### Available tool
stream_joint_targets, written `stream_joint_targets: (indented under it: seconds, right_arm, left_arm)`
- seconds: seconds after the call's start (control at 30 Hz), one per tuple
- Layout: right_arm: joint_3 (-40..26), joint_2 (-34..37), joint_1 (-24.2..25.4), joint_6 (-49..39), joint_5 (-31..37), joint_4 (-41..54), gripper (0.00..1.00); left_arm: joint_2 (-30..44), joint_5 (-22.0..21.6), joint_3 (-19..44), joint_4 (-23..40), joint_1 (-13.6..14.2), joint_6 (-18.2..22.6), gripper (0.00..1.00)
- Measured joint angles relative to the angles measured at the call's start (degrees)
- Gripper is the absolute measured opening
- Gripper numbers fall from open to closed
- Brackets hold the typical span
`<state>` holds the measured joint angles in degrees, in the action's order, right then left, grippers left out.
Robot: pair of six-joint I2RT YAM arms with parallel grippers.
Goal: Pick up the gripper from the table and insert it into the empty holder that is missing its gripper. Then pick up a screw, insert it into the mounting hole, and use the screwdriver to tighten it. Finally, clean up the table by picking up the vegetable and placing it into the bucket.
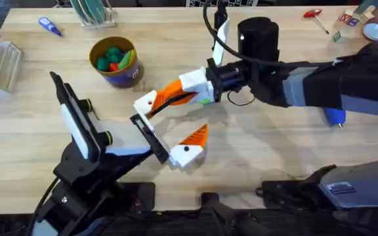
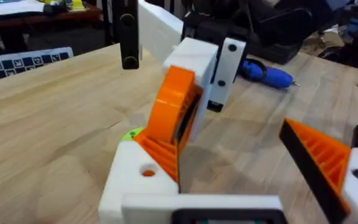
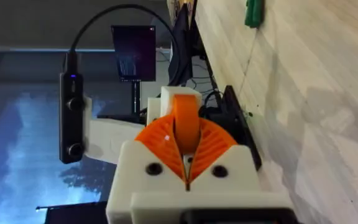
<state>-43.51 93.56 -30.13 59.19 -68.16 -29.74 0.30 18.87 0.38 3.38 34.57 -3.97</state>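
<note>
My left gripper (image 1: 169, 128) stands open wide above the table's middle. One of its fingers bears an orange tip (image 1: 195, 136); the other is the white holder (image 1: 147, 103) (image 2: 135, 180) with the loose orange gripper set in it. The loose orange gripper (image 1: 172, 92) (image 2: 173, 112) (image 3: 185, 121) is pinched in my right gripper (image 1: 194, 86) (image 3: 185, 158), which is shut on it and presses it into the holder. The blue screwdriver (image 1: 335, 117) (image 2: 266, 73) lies on the table at the right, partly under my right arm. The yellow-rimmed bucket (image 1: 118, 73) stands at the back left with green and red pieces inside.
A small green thing (image 2: 129, 134) peeks out beneath the joined grippers. A black cylinder (image 1: 258, 36) is part of my right arm. A red-handled tool (image 1: 315, 14) lies at the back right, a blue-purple pen (image 1: 50, 26) at the back left, a clear box (image 1: 2, 65) at the left edge.
</note>
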Motion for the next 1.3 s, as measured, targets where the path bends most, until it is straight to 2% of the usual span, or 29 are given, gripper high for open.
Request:
stream_joint_targets:
  seconds: [0.6, 0.8, 0.93, 1.03, 1.2, 1.3]
  right_arm:
    - [-0.07, 0.06, 0.21, -0.93, -0.67, 0.00, 0.009]
    - [-0.13, 0.20, 0.31, -1.78, -2.19, 0.11, 0.310]
    - [-0.17, 0.28, 0.17, -2.22, -2.21, 0.11, 0.396]
    - [-0.17, 0.28, 0.15, -2.27, -2.21, 0.11, 0.498]
    - [-0.17, 0.28, 0.13, -2.70, -2.20, 0.09, 0.890]
    - [-0.17, 0.28, 0.15, -2.88, -2.12, 0.11, 0.924]
  left_arm:
    - [0.02, 0.02, 0.00, -0.02, 0.01, 0.06, 0.986]
    - [0.00, 2.55, 0.00, -0.15, 0.45, 0.15, 0.986]
    - [0.00, 4.52, 0.00, -0.20, 0.94, 0.28, 0.985]
    - [0.01, 5.19, 0.00, -0.22, 0.92, 0.31, 0.986]
    - [0.00, 5.58, 0.00, -0.24, 0.94, 0.32, 0.985]
    - [0.00, 5.58, 0.00, -0.24, 0.94, 0.31, 0.986]
